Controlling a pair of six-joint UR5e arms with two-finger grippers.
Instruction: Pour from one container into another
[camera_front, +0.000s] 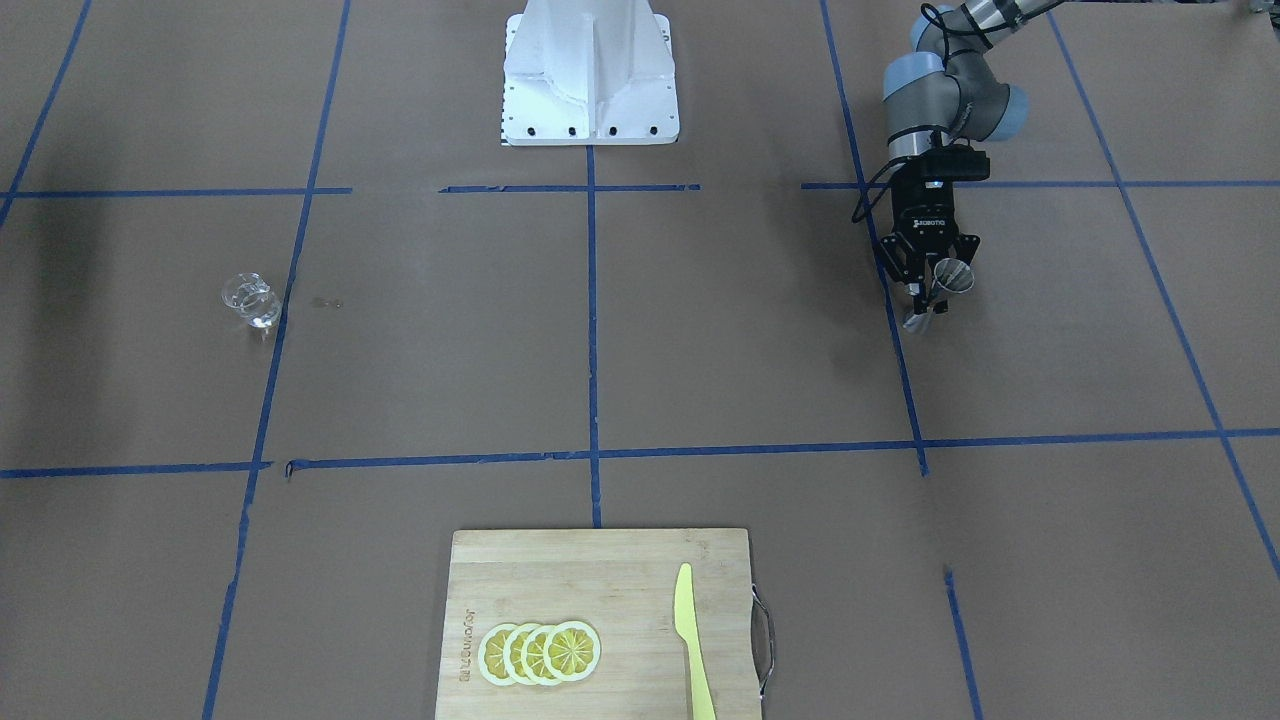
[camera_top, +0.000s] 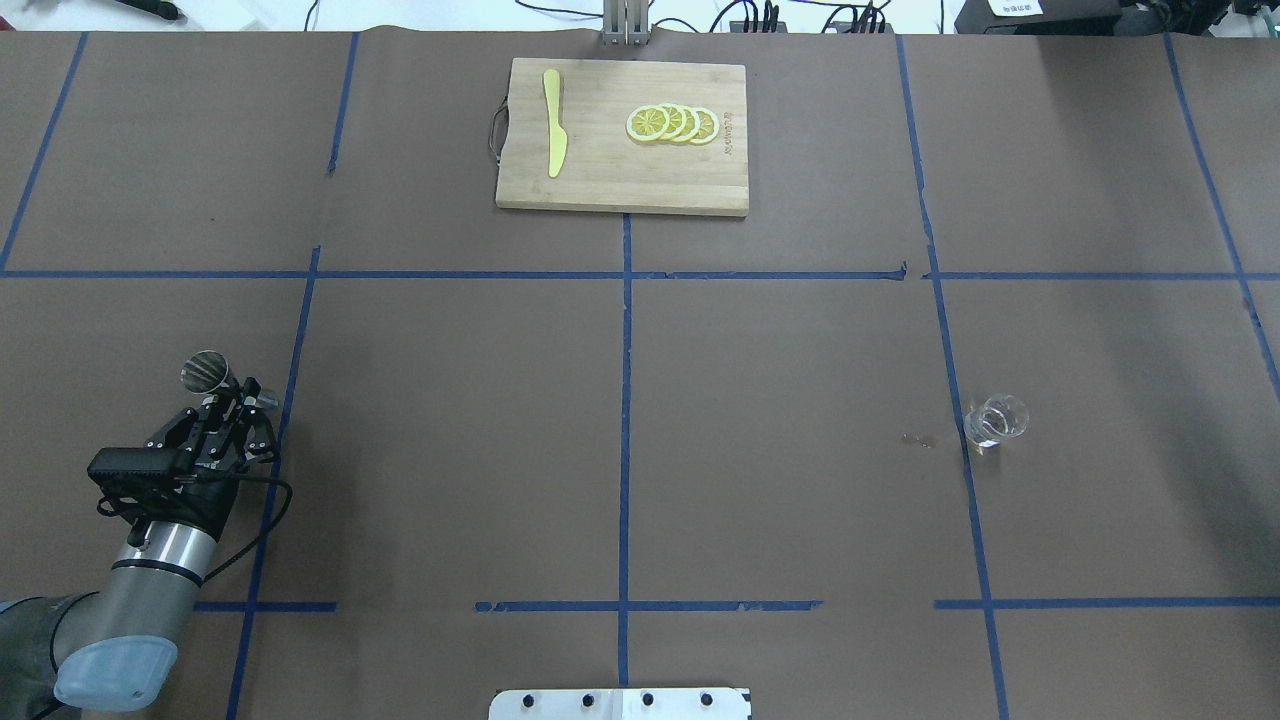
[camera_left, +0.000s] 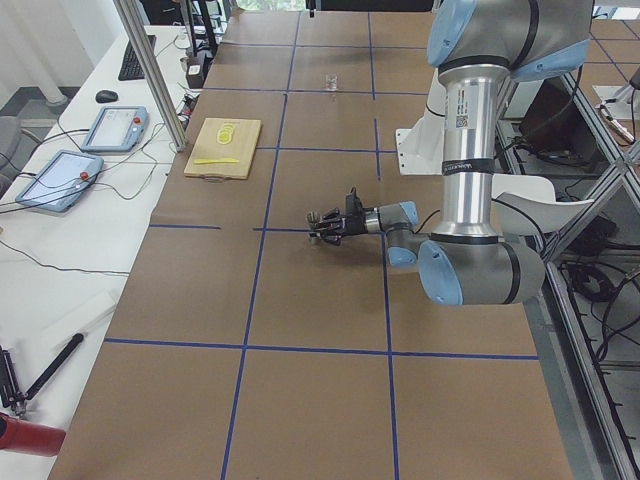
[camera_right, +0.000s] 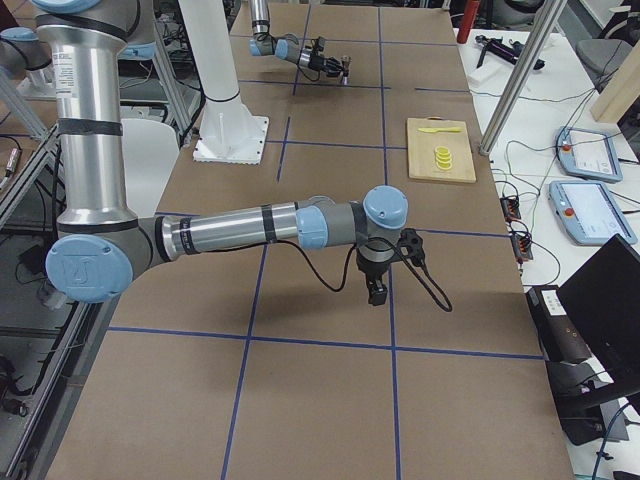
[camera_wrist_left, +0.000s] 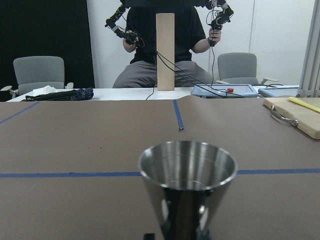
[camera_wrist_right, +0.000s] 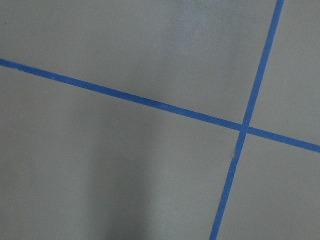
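Observation:
The metal jigger (camera_top: 206, 371) stands upright in my left gripper (camera_top: 236, 393), which is closing on its narrow waist, low over the left side of the table. From the front, the jigger (camera_front: 951, 274) sits between the fingers of the left gripper (camera_front: 934, 291). Its open mouth fills the lower middle of the left wrist view (camera_wrist_left: 187, 167). The clear glass cup (camera_top: 996, 419) stands alone far off on the right side, also visible from the front (camera_front: 250, 300). My right gripper (camera_right: 376, 290) shows only in the exterior right view, pointing down over bare table; it is wide open.
A wooden cutting board (camera_top: 620, 185) lies at the far middle edge with lemon slices (camera_top: 672, 124) and a yellow knife (camera_top: 553, 135) on it. Small wet spots (camera_top: 918, 438) mark the paper beside the glass. The robot's white base (camera_front: 590, 80) stands at the near edge.

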